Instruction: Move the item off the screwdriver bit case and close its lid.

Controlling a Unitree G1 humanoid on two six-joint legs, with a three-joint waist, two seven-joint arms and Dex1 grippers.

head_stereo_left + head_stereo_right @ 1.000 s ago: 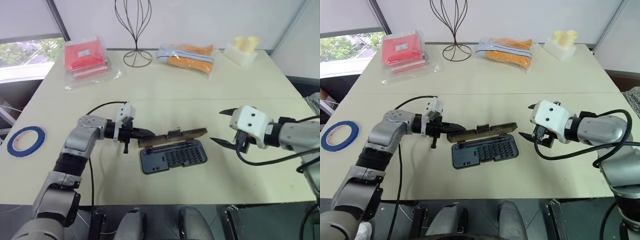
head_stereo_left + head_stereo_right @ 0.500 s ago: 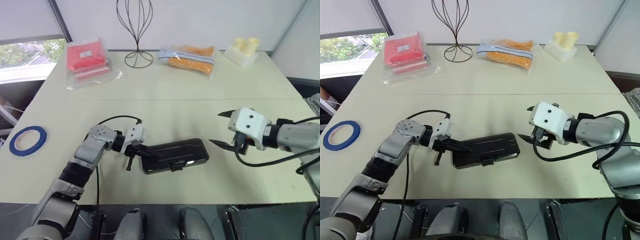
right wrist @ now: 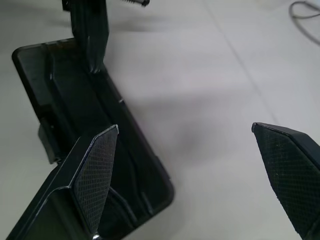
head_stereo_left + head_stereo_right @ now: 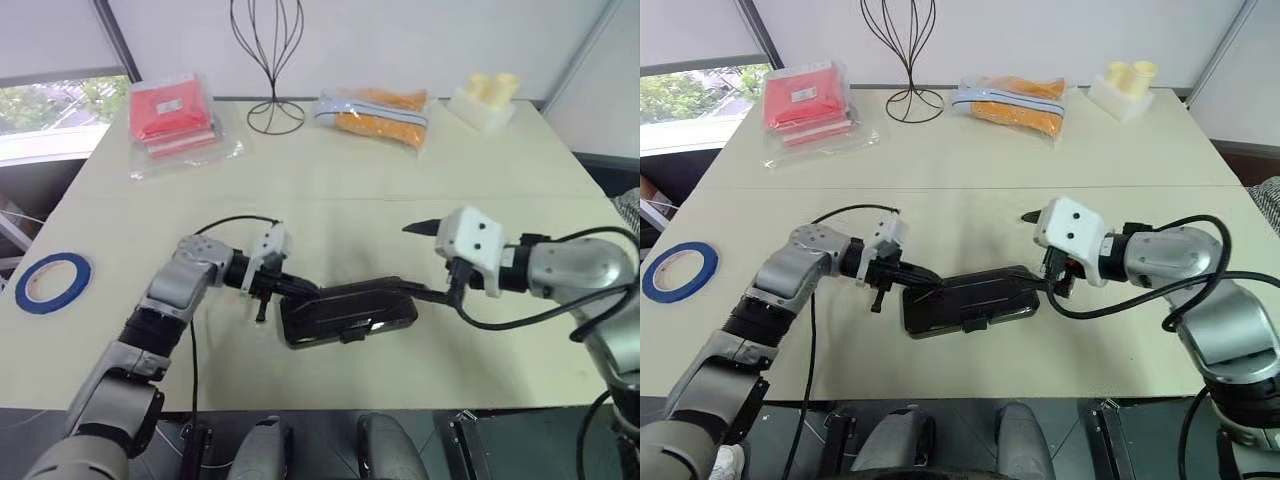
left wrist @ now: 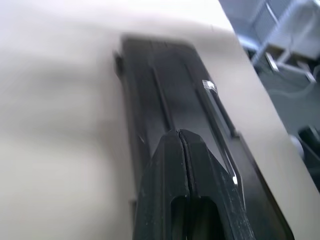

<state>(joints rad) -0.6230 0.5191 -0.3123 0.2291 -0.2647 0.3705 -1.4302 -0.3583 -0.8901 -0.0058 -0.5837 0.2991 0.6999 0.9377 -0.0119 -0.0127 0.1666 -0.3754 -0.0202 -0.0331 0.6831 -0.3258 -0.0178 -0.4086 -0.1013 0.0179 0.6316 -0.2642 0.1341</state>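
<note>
The screwdriver bit case (image 4: 348, 312) lies near the table's front edge with its lid (image 4: 970, 292) folded flat on it, the black latch tab (image 4: 352, 334) on the near edge. My left gripper (image 4: 311, 293) is shut, its tips resting on the lid's left end; the left wrist view has the shut fingers (image 5: 170, 165) on the dark lid (image 5: 165, 85). My right gripper (image 4: 403, 258) stands open at the case's right end, one finger low by the lid, nothing held. The item, a blue tape roll (image 4: 52, 283), lies at the table's far left edge.
Along the back stand a red packet (image 4: 170, 115), a wire stand (image 4: 268, 65), an orange bag (image 4: 375, 110) and a white block with cups (image 4: 483, 100). A black cable (image 4: 225, 222) loops over the left wrist.
The lid stood raised a second ago and now lies flat on the case. My left gripper came down with it. My right gripper moved left to the case's right end.
</note>
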